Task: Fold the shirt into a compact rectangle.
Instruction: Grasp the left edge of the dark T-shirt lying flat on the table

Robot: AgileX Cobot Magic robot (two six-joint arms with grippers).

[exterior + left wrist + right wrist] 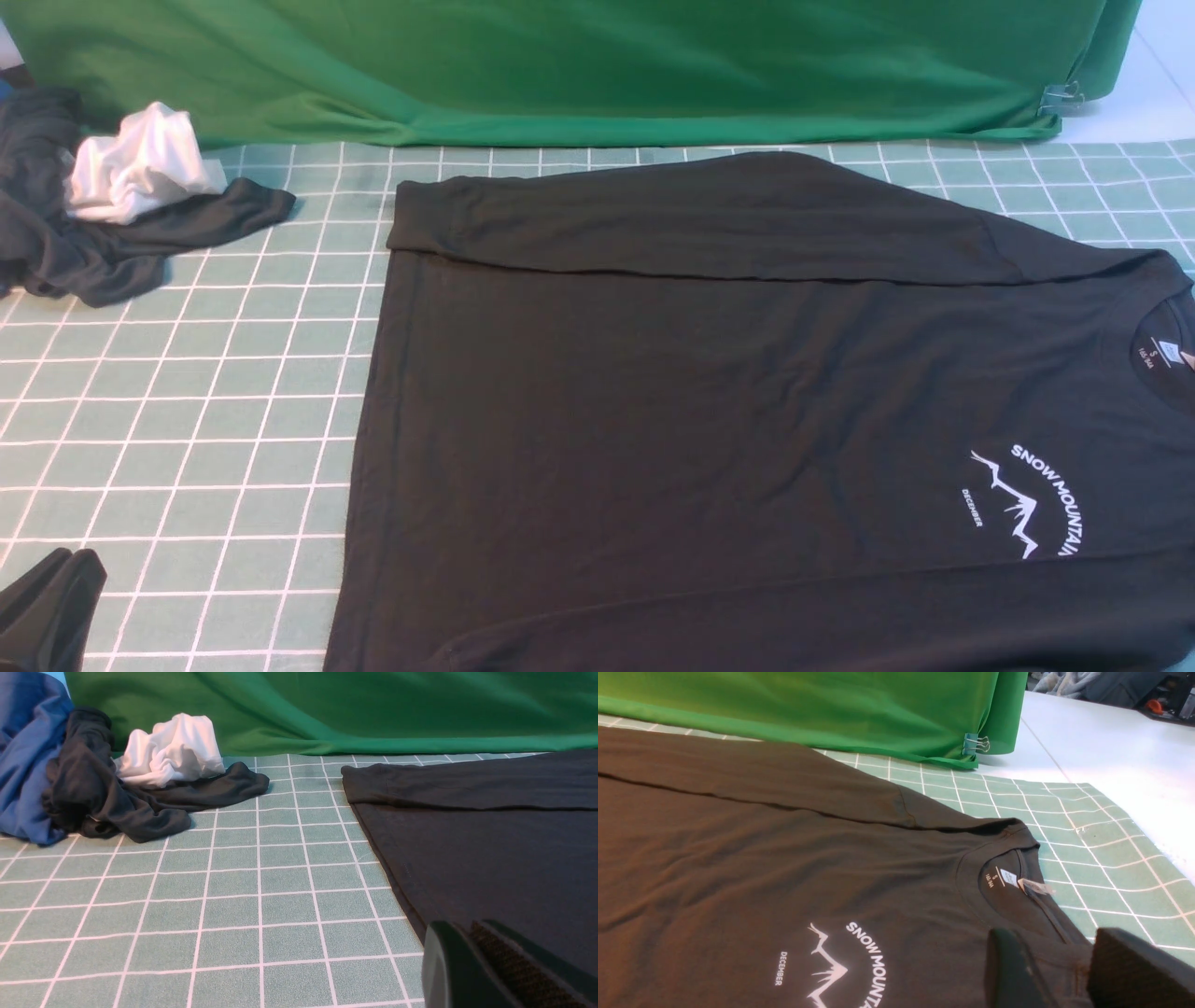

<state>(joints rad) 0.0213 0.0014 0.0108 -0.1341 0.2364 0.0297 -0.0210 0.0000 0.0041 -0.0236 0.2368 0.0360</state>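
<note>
Shirt [653,392]: flat, far sleeve [709,219] laid across body; body folds outstanding. Left gripper [467,938]: together, empty, beside hem. Right gripper [1057,945]: apart, over shoulder, nothing clamped.

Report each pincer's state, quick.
Left pincer: shut, holding nothing.
Right pincer: open, over the shirt near its collar, gripping nothing.
</note>
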